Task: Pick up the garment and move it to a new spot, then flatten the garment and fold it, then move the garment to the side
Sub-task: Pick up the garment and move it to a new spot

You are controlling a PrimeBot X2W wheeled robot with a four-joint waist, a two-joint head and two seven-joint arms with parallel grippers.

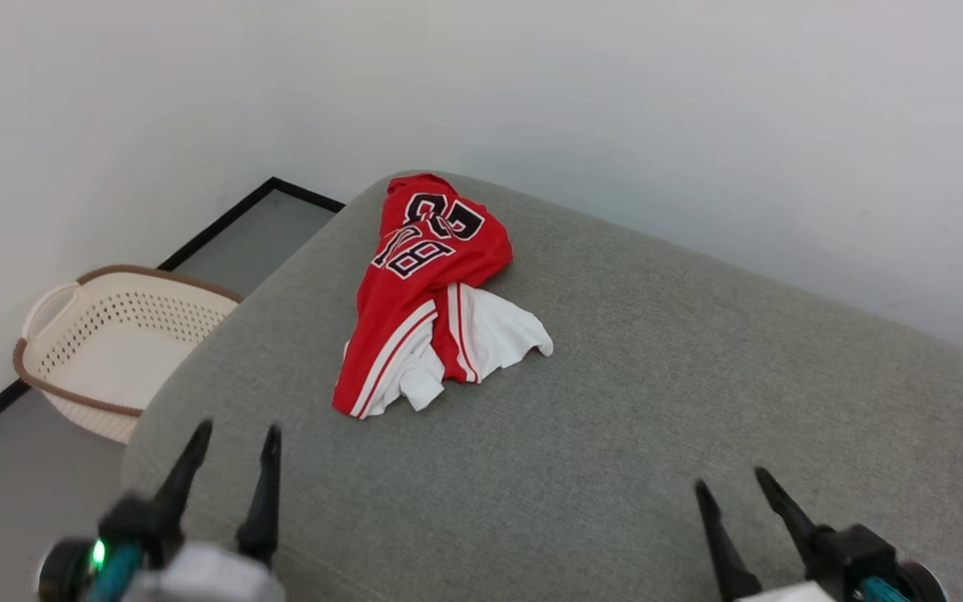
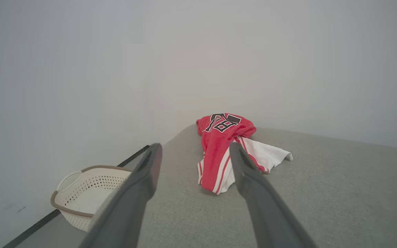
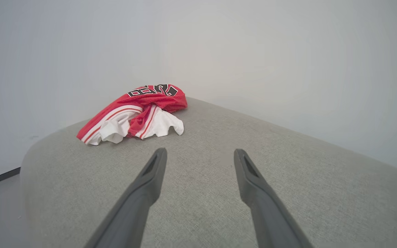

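Basket (image 1: 89, 351): stands on the floor just off the left end of the grey cushion (image 1: 657, 401), low and open-topped; probably parked there to keep the cushion's top free for the work.

Left gripper (image 1: 237, 431): hovers over the near-left corner of the grey cushion, fingers apart with nothing between them; points up the cushion toward the cloth, which looks like readiness for a reach.

Garment (image 1: 423, 284): lies crumpled at the far-left part of the grey cushion, close to its back edge by the wall. Red body bunched, black lettering uppermost at the far end, white sleeve and striped trim spilling toward the near side. Touched by neither gripper. Too heaped and too near the edge to spread out there, hence the lift to the cushion's open middle first.

Right gripper (image 1: 732, 481): hangs over the near-right part of the grey cushion, well apart from the cloth, fingers spread and empty; likely held back for the flattening.

Step in hand: first pick-up, not yet begun.
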